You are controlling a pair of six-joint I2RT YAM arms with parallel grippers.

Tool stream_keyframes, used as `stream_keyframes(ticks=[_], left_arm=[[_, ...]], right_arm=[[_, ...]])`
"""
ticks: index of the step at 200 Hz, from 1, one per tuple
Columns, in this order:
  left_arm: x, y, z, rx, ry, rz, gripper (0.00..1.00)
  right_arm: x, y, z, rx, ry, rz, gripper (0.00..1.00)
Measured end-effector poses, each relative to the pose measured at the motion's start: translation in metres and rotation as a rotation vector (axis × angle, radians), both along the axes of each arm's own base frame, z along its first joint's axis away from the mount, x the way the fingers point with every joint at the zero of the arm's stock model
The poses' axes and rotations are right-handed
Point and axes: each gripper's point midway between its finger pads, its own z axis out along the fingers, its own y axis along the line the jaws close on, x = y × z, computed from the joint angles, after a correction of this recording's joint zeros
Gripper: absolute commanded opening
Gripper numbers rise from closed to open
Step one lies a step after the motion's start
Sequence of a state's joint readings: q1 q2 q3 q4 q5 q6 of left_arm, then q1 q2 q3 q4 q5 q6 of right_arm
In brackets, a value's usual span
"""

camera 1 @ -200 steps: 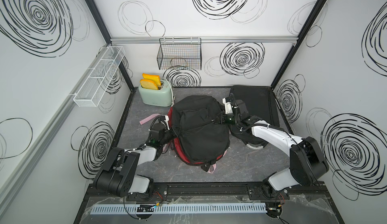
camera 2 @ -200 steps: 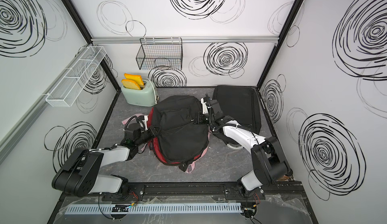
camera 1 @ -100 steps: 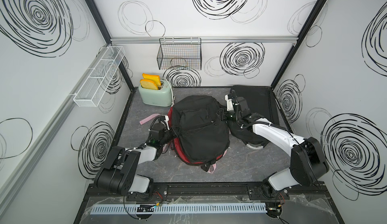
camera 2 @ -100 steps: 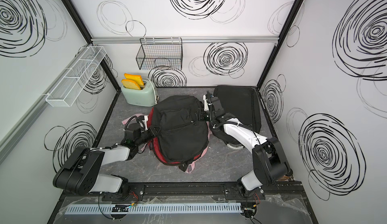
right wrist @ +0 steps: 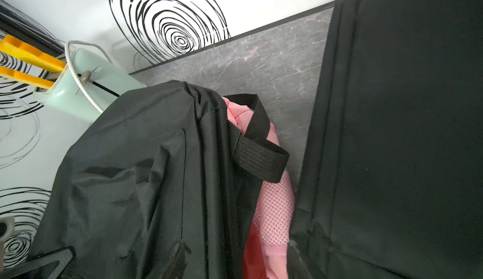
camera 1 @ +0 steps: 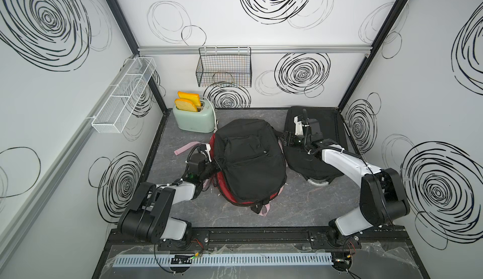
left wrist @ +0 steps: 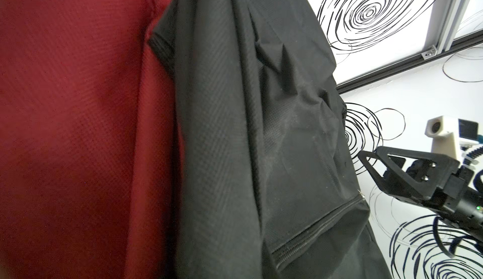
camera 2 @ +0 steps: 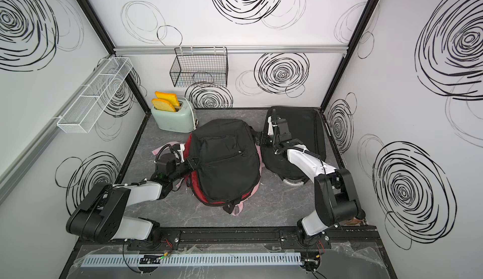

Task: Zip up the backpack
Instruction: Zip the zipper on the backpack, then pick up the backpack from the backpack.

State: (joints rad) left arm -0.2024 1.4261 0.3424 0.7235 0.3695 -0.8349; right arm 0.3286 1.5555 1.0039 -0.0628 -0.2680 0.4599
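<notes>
- Fingers of the left gripper (camera 1: 218, 163) are clamped at the left edge of the backpack (camera 1: 248, 160). Creases in the black front panel fan out from that spot, so they seem to pinch cloth there. Whether a zipper pull sits between them is hidden.
- Fingers of the right gripper (camera 1: 286, 141) look parted and empty. They sit just beside the backpack's upper right side, near its black carry handle (right wrist: 258, 155).
- Backpack lies flat in the middle of the table (camera 1: 300, 207), its top end farthest from the robot and pink straps (right wrist: 271, 207) beneath it.
- Done, as far as shows: the front pocket zipper (left wrist: 313, 228) looks shut, with its pull (left wrist: 362, 194) at the end of the track.
- Left, by my reading: red cloth (camera 1: 227, 195) shows along the left side and the near end, under the black panel. That suggests the main zipper is open there.
- No main-zipper pull can be made out in any view, so the closing run seems unfinished, perhaps barely begun.
</notes>
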Motion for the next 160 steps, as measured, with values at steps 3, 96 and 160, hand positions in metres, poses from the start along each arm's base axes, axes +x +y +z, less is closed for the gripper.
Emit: stream_keyframes(ticks=[3,96,160], left_arm=[[0.0,0.0,0.0,0.0,0.0,0.0,0.0],[0.0,0.0,0.0,0.0,0.0,0.0,0.0],[0.002,0.005,0.0,0.007,-0.001,0.021,0.0]], right_arm=[[0.0,0.001,-0.002,0.004,0.003,0.006,0.63],[-0.013,0.04,-0.044,0.017,0.089,0.121,0.58],[-0.006,0.054,-0.037,-0.048,0.047,0.121,0.12]])
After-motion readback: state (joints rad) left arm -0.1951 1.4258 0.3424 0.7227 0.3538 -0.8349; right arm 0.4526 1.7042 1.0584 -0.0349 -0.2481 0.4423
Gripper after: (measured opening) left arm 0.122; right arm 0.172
